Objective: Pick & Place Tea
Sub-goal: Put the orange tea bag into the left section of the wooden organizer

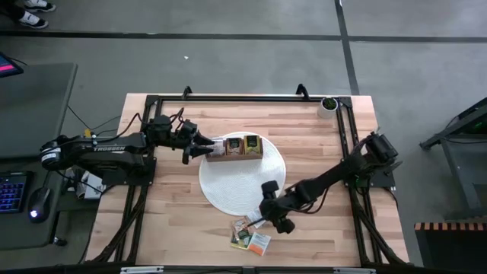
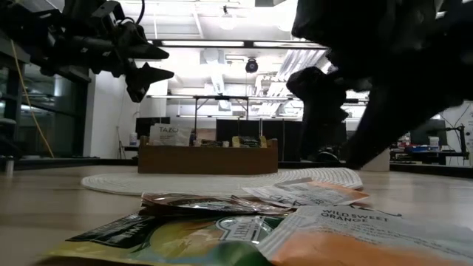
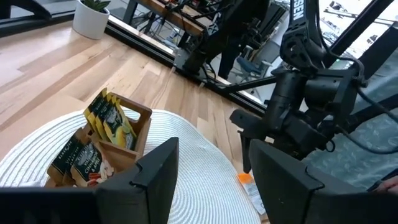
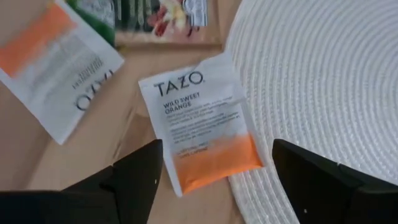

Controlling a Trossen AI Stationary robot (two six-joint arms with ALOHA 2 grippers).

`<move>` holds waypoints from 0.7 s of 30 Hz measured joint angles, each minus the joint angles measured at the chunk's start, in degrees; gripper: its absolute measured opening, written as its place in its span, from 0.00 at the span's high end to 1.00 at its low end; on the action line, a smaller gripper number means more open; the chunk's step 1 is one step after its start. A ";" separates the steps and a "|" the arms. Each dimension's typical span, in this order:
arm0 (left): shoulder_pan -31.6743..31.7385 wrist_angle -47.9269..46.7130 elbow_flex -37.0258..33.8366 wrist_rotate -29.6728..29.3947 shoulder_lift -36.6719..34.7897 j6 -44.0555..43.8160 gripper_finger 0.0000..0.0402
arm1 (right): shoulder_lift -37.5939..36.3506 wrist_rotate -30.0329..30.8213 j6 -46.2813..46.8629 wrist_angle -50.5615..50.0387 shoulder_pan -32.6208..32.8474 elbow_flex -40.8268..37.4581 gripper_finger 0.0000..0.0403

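Note:
Several tea packets (image 1: 249,234) lie loose on the wooden table by the near edge of a white round mat (image 1: 243,190). My right gripper (image 4: 217,149) hovers open over a white-and-orange packet (image 4: 199,130), one finger on either side of it. One corner of that packet rests on the mat's edge. Another white-and-orange packet (image 4: 56,68) and a green one (image 4: 143,12) lie beside it. A wooden box (image 1: 236,147) with upright packets (image 3: 109,124) stands on the mat's far part. My left gripper (image 1: 204,148) waits open at the box's left end, clear of the table.
A small white plant pot (image 1: 329,104) stands at the table's far right corner. A black frame (image 1: 243,97) runs along the table's far and side edges. Bare mat (image 4: 323,74) lies between the box and the loose packets.

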 joint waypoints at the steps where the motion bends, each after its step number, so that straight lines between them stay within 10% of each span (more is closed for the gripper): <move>1: 0.00 0.00 0.00 0.00 0.00 0.01 0.52 | 0.55 -0.08 -0.57 0.19 0.00 0.00 0.26; 21: 0.00 -0.16 0.00 0.13 0.00 0.01 0.52 | 5.57 -1.46 3.30 1.57 -0.52 0.22 0.34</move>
